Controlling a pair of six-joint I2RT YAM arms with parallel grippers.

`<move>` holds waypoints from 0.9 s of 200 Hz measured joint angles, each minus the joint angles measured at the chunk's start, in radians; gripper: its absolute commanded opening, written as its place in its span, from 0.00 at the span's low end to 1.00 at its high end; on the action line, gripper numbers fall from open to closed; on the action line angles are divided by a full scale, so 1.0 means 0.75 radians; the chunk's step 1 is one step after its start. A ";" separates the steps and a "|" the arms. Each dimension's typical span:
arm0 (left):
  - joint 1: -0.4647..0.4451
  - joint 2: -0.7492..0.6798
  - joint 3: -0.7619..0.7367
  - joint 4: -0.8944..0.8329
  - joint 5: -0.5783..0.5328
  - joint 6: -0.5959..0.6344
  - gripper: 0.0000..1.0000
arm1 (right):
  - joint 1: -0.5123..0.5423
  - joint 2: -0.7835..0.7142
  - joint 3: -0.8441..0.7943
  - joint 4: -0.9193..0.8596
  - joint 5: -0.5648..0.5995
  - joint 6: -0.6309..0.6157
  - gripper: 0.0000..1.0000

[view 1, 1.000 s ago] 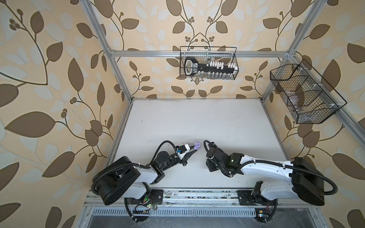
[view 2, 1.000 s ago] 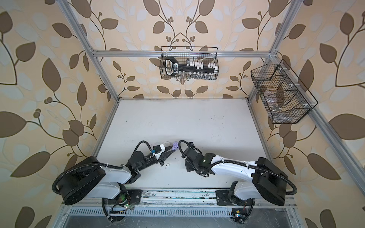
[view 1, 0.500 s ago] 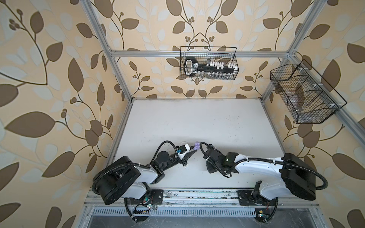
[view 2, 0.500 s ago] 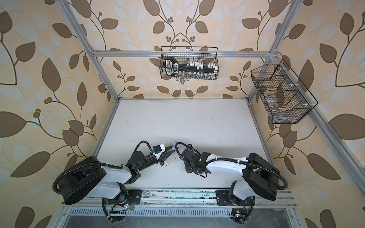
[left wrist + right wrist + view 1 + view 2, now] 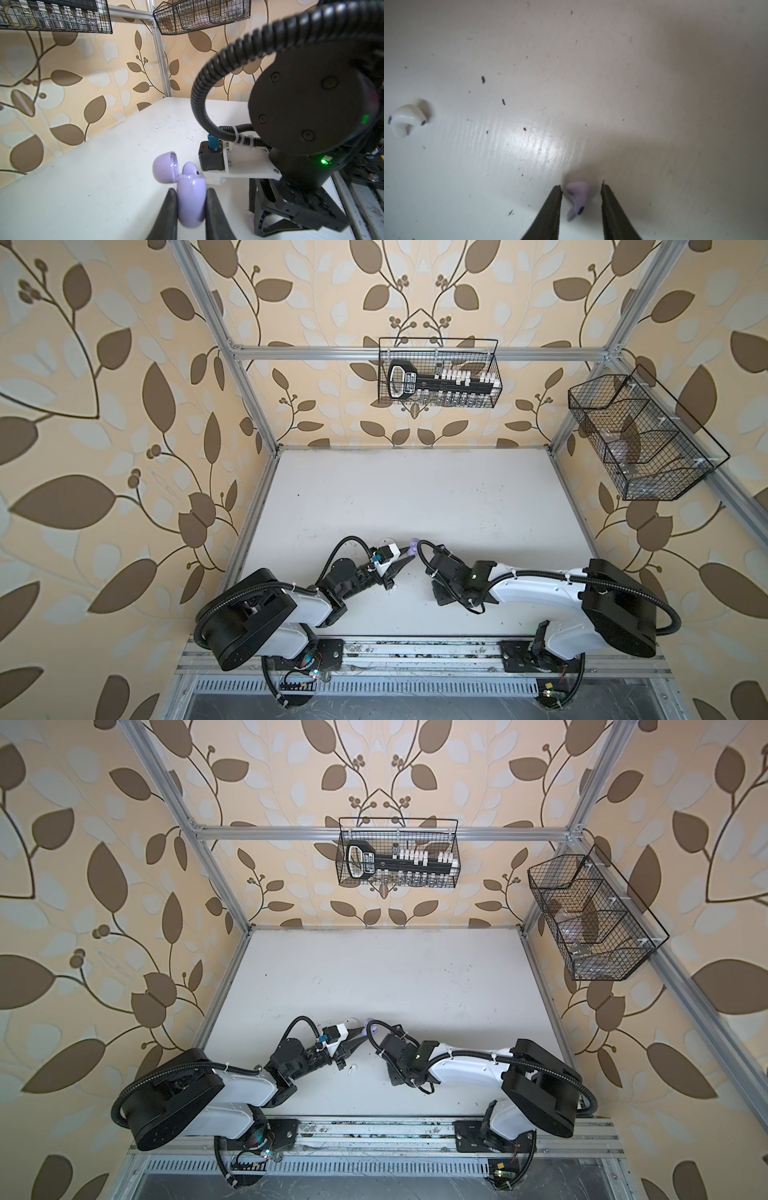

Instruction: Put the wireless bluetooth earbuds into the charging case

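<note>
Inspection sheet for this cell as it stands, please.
Surface: white table, scuffed, dark specks.
Job's things: lavender charging case, lid open, seated lavender earbud inside; loose lavender earbud and white earbud lying on the table.
Clutter: nothing seen.
Grippers: left gripper shut on the case; right gripper open, straddling the loose lavender earbud, gaps either side.
Cables: black corrugated conduit loops over right wrist, zip-tied.
Surroundings: rear wire basket holding a black rack; side wire basket; leaf wallpaper.

Both top views look steeply down from high, sharing the whole flat white tabletop [image 5: 415, 497]. The left wrist camera skims low across it; the right wrist camera faces it closely.
</note>
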 measured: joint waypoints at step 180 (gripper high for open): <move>0.000 0.004 0.000 0.000 0.000 -0.001 0.00 | 0.004 0.030 0.021 -0.006 0.003 -0.020 0.17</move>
